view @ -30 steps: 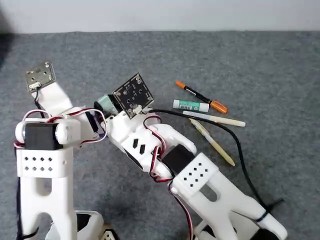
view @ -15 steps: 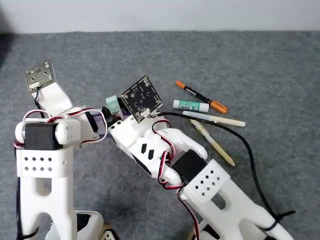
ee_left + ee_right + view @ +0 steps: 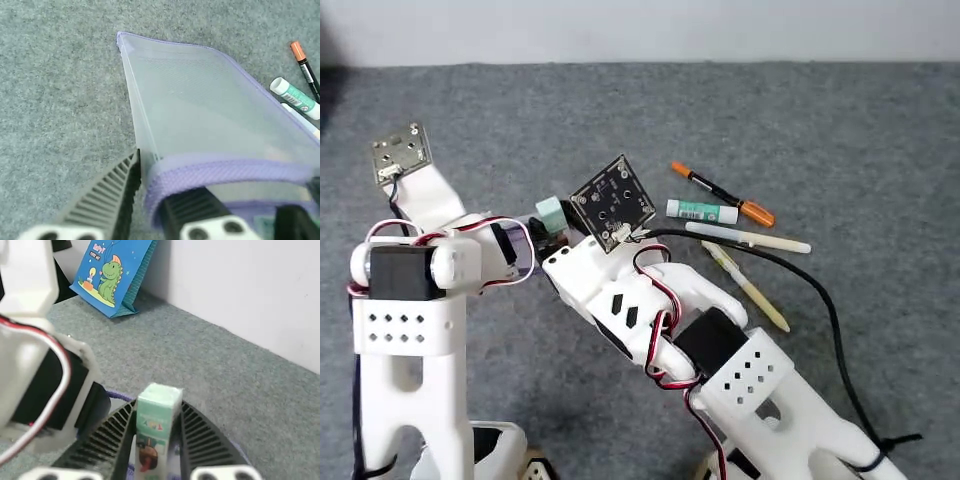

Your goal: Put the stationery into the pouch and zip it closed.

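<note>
My left gripper [image 3: 150,200] is shut on the purple-trimmed mouth edge of the clear pouch [image 3: 200,110], which slopes down to the grey mat. My right gripper [image 3: 157,440] is shut on a small mint-green box [image 3: 156,427], held upright just above the pouch's opening, close to the left arm [image 3: 30,340]. From above, the green box [image 3: 552,212] shows between the two arms. An orange marker [image 3: 722,193], a glue stick [image 3: 701,211], a white pen [image 3: 748,238] and a yellow pen [image 3: 745,285] lie on the mat to the right.
A blue gift bag with a dinosaur [image 3: 112,272] leans against the white wall behind. The right arm's black cable [image 3: 800,290] crosses over the pens. Open grey mat [image 3: 880,150] lies at the far right and back.
The right arm has shifted to the right with the green box in its gripper, and its camera board moved with it. The left arm has kept still.
</note>
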